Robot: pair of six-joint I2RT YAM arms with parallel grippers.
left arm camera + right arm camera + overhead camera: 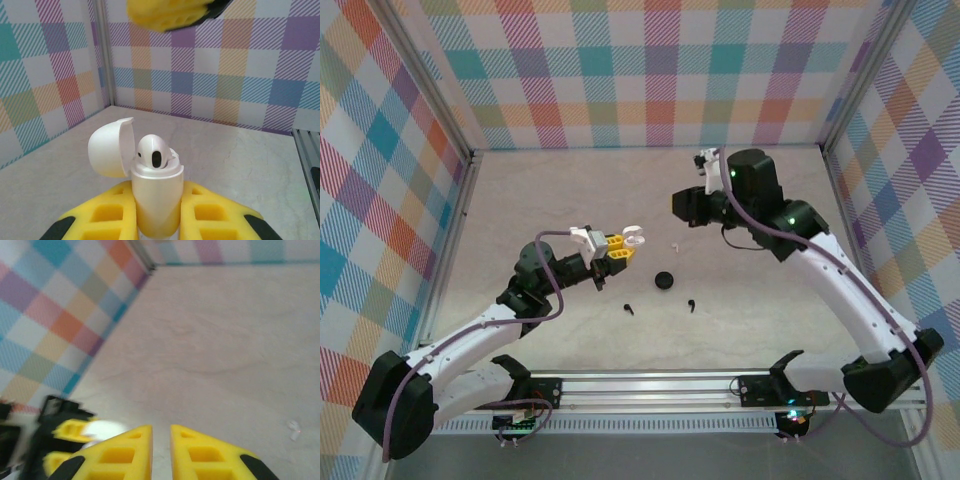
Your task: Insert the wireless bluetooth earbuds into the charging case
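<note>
While the left hand [156, 212] stays out of the loading path, it is pinched on the lower body of the white charging case [155, 180], holding it upright and clear of the counter [240, 150]. The lid [110, 147] is swung open to one side, so the sockets face up for loading. One white earbud [155, 152] sits in the case, head up and stem down; full seating cannot be confirmed. The right hand [161, 432] hangs near the left one, its fingers parted by a narrow slit with nothing between them. A second white earbud [674, 245] lies loose on the counter between the two hands. A black earbud [628, 309], a second black earbud [691, 303] and a small round black case [665, 279] lie nearer the arm bases, untouched. Judgement: one of four inserted; the loose white earbud is the likely next pick
</note>
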